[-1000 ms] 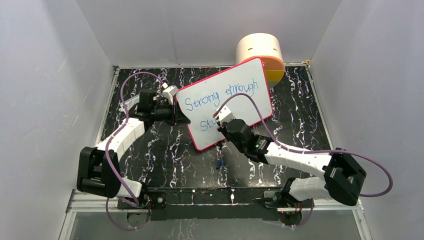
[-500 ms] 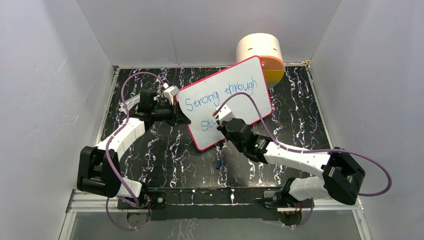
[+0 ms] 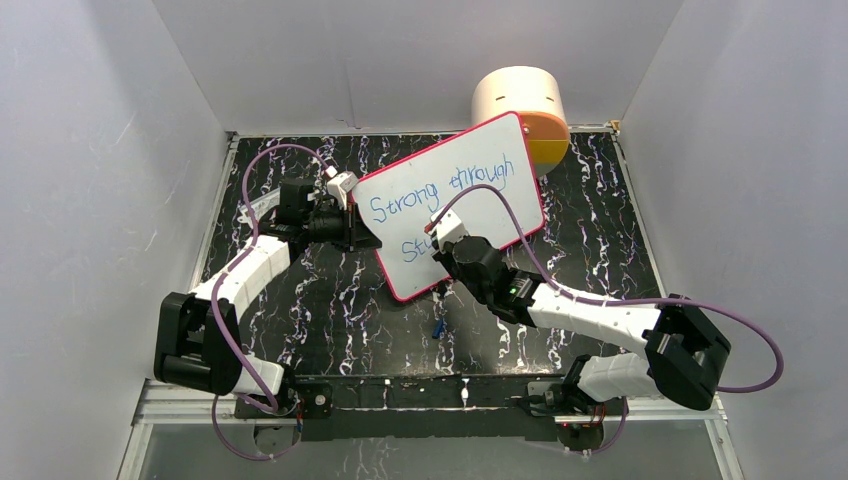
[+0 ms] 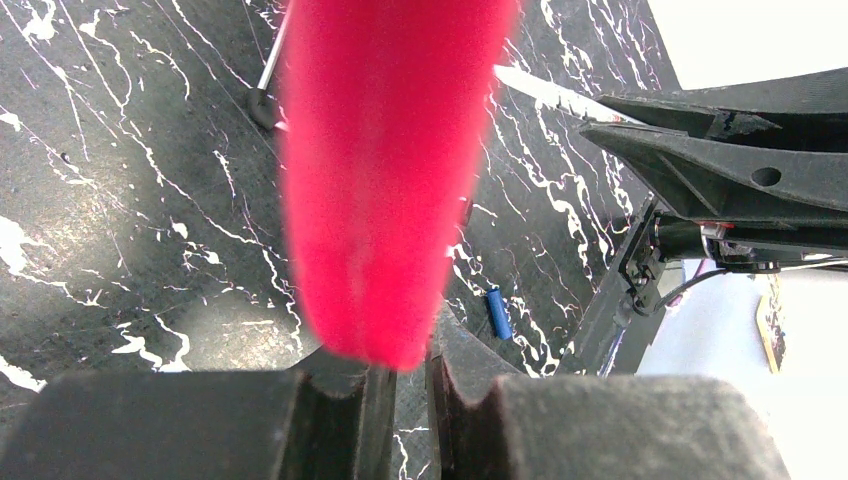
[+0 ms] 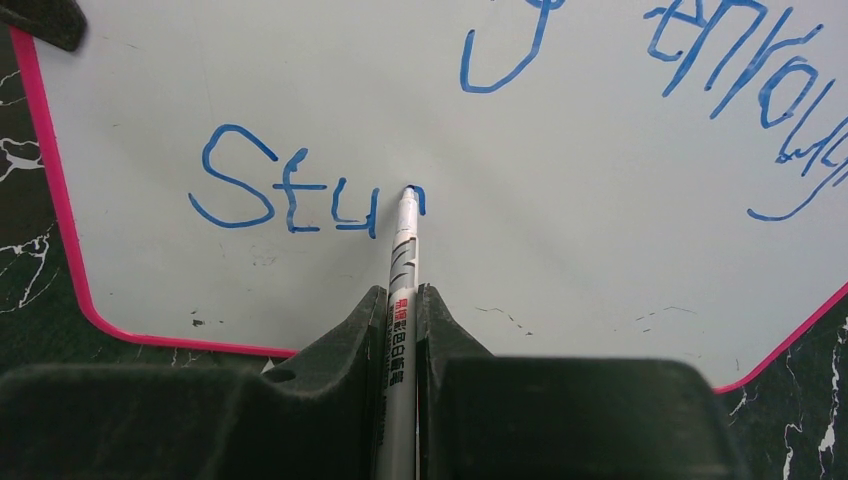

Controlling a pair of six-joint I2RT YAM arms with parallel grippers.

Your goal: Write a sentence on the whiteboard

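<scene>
Blocking part of sentence (image 3: 400,205) overhead — right tool (image 5: 402,300), clamping marker (image 5: 404,250).

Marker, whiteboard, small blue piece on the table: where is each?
marker (image 5: 404,252), right wrist view, silver barrel.
whiteboard (image 3: 392,262), top external view, bare white lower corner.
small blue piece (image 4: 497,312), left wrist view, its middle.

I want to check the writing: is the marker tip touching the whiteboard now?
Touching. The right wrist view shows the tip of the marker meeting the whiteboard exactly at the end of the blue lettering, with no gap or separate shadow.
</scene>
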